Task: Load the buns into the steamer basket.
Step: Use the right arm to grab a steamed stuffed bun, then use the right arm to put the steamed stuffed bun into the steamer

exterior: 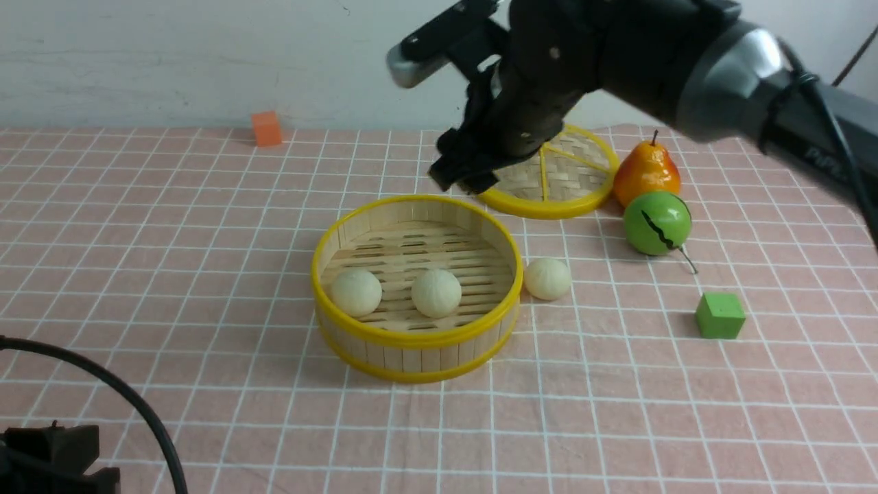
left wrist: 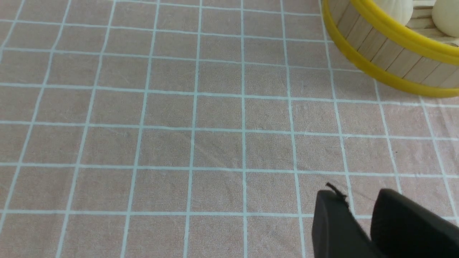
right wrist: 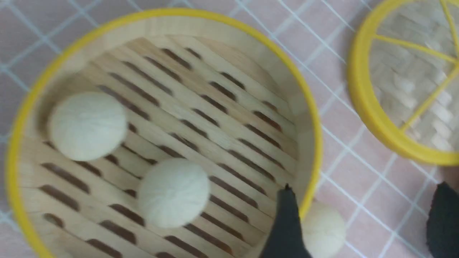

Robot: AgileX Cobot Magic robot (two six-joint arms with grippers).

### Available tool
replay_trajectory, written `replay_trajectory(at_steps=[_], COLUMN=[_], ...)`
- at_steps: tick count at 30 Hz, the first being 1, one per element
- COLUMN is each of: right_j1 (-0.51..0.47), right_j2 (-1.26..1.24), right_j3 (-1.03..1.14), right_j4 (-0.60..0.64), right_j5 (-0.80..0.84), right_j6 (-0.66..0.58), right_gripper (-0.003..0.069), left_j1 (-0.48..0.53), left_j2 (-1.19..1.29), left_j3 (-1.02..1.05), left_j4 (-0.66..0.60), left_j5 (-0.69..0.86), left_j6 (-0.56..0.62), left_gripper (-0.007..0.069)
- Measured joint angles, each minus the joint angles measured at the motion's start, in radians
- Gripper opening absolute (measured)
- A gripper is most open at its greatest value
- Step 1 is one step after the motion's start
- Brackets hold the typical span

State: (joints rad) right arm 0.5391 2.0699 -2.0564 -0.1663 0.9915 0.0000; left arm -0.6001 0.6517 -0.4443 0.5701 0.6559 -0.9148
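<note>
**Last pick ahead**

Front: two buns (exterior: 356, 291) sit in the basket (exterior: 417, 200). The third bun (exterior: 547, 278) lies just beside its right wall, with open cloth (exterior: 603, 329) beyond it.

Right wrist: our right gripper (right wrist: 365, 229) is wide and empty. We should straddle that bun, clearing the rim.

Left wrist: our left gripper (left wrist: 358, 202) looks narrow, but we cannot tell.

No word, label or number can be read in full; the only writing is faint pale lettering (exterior: 820, 155) on the dark right arm (exterior: 833, 110), above and right of the steamer basket (exterior: 411, 337); it is too blurred to make out.
</note>
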Motion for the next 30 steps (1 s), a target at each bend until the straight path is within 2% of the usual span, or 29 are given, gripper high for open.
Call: replay_trajectory(at_steps=[4, 7, 10, 14, 16, 17, 19, 21, 22, 23, 27, 30], right_j1=[-0.134, -0.185, -0.208, -0.209, -0.208, -0.208, -0.208, -0.208, -0.208, -0.208, -0.195, -0.146], right_j2=[0.074, 0.134, 0.184, 0.214, 0.237, 0.240, 0.255, 0.256, 0.256, 0.250, 0.220, 0.193], right_j3=[0.011, 0.019, 0.020, 0.020, 0.020, 0.020, 0.016, 0.002, -0.004, -0.032, -0.132, -0.215], right_j4=[0.089, 0.172, 0.230, 0.248, 0.255, 0.255, 0.256, 0.255, 0.255, 0.254, 0.242, 0.235], right_j5=[0.059, 0.073, 0.065, 0.034, 0.012, 0.010, 0.016, 0.029, 0.034, 0.050, 0.090, 0.104], right_j6=[0.046, 0.046, 0.046, 0.046, 0.030, 0.028, -0.011, -0.033, -0.039, -0.054, -0.090, -0.118], right_gripper=[0.0484, 0.0484, 0.0484, 0.0465, 0.0404, 0.0397, 0.0244, 0.0140, 0.0114, 0.0034, 0.0010, 0.0010], left_j1=[0.000, 0.000, 0.000, 0.000, 0.000, 0.000, 0.000, 0.000, 0.000, 0.000, 0.000, 0.000], left_j2=[0.000, 0.000, 0.000, 0.000, 0.000, 0.000, 0.000, 0.000, 0.000, 0.000, 0.000, 0.000], left_j3=[0.000, 0.000, 0.000, 0.000, 0.000, 0.000, 0.000, 0.000, 0.000, 0.000, 0.000, 0.001], left_j4=[0.002, 0.002, 0.002, 0.002, 0.004, 0.005, 0.007, 0.007, 0.007, 0.008, 0.010, 0.020], left_j5=[0.000, 0.000, -0.006, -0.009, -0.013, -0.014, -0.014, -0.014, -0.014, -0.014, -0.014, -0.014], left_j6=[0.000, 0.000, 0.000, 0.000, 0.000, 0.000, 0.000, 0.000, 0.000, 0.000, 0.000, 0.000], left_gripper=[0.0164, 0.0164, 0.0164, 0.0165, 0.0165, 0.0165, 0.0165, 0.0165, 0.0165, 0.0167, 0.0174, 0.0176])
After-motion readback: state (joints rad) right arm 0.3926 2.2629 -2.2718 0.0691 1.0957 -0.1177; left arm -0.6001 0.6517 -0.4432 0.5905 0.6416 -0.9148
